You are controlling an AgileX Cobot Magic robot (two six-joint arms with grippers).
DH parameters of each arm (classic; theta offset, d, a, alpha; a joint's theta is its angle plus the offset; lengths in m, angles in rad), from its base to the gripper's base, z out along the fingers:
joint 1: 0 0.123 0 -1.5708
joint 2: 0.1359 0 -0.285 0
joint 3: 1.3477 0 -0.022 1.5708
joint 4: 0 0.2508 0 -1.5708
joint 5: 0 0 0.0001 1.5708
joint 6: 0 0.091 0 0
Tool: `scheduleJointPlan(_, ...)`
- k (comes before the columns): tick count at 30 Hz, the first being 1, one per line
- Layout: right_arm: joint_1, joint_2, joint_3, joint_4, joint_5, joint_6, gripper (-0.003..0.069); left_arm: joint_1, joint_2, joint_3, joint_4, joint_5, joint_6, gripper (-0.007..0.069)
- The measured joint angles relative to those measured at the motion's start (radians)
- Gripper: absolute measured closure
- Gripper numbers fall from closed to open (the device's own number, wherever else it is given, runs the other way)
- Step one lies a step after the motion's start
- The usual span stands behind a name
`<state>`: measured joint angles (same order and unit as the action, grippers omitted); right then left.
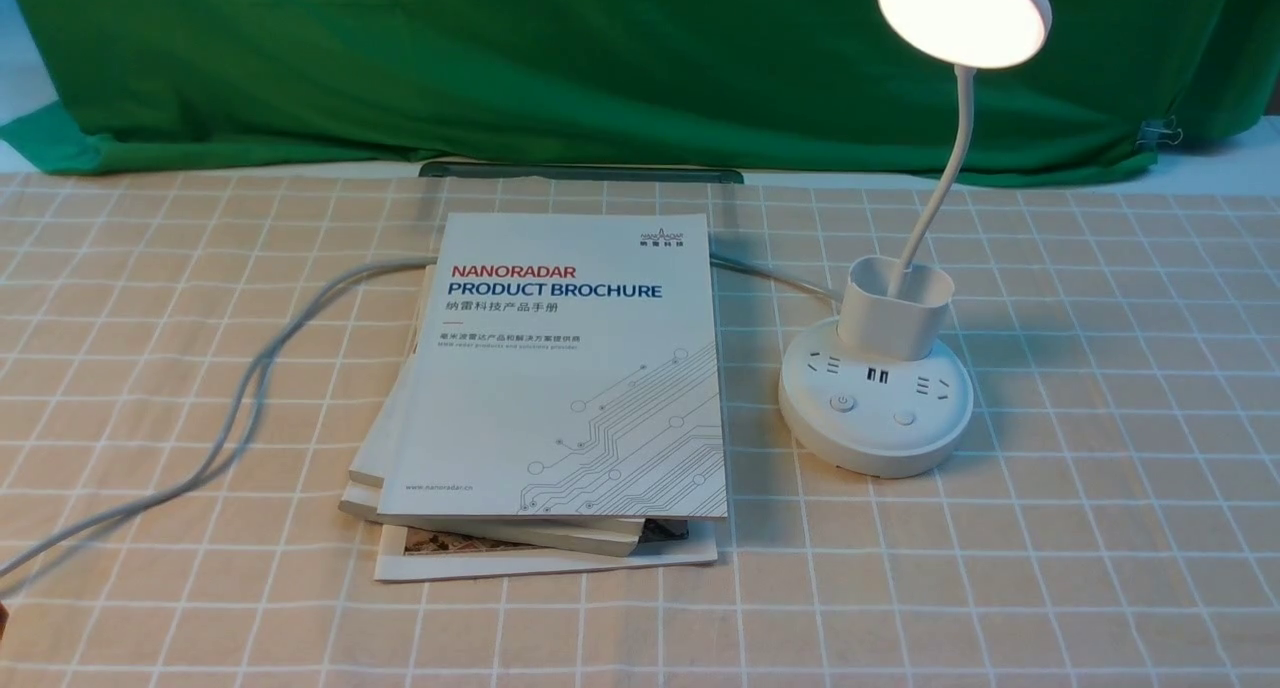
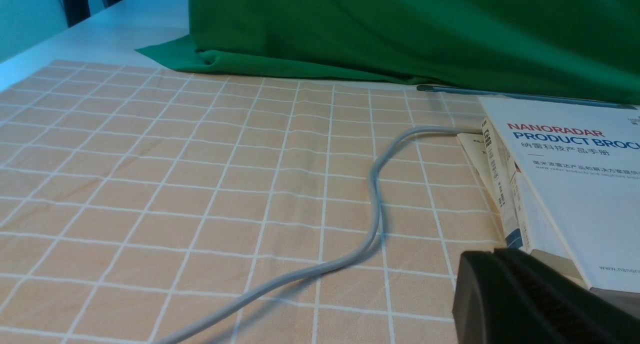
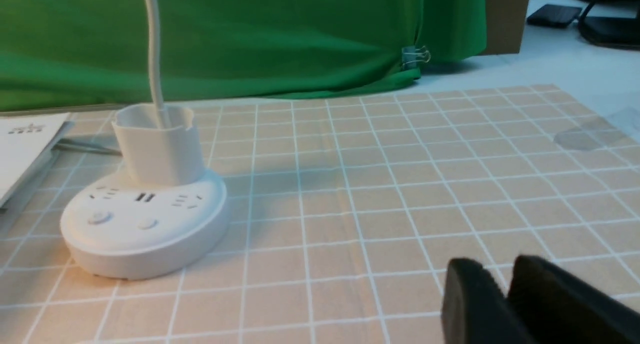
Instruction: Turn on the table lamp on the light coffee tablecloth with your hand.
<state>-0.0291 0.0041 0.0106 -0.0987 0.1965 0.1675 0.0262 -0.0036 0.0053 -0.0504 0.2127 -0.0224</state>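
Two grippers concern you. Your right gripper (image 3: 505, 284) shows two black fingers with a narrow gap, holding nothing — well apart from the table lamp (image 1: 876, 393). Your left gripper (image 2: 525, 294) shows only a dark edge; it is shut on nothing. Lit, the lamp stands on the light coffee tablecloth (image 1: 1100, 468) — beside stacked brochures (image 1: 560, 388).

The table lamp (image 1: 876, 398) looks like smooth, matt white plastic. The light coffee tablecloth (image 1: 1100, 528) is soft woven cloth, faintly creased. The brochure (image 1: 565, 368) has a smooth paper cover with a slight sheen. The backdrop (image 1: 560, 68) is matt green fabric, and the cable (image 1: 250, 378) looks like smooth grey rubber.
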Motion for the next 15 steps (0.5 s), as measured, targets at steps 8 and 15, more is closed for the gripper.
scheduleJointPlan(8, 0.0, 0.0, 0.0, 0.001, 0.018, 0.018, 0.0458, 0.0, 0.0, 0.0, 0.0, 0.0, 0.0, 0.0603)
scheduleJointPlan(15, 0.0, 0.0, 0.0, 0.002, 0.018, 0.028, 0.0445, 0.0, 0.0, 0.0, 0.0, 0.0, 0.0, 0.0603)
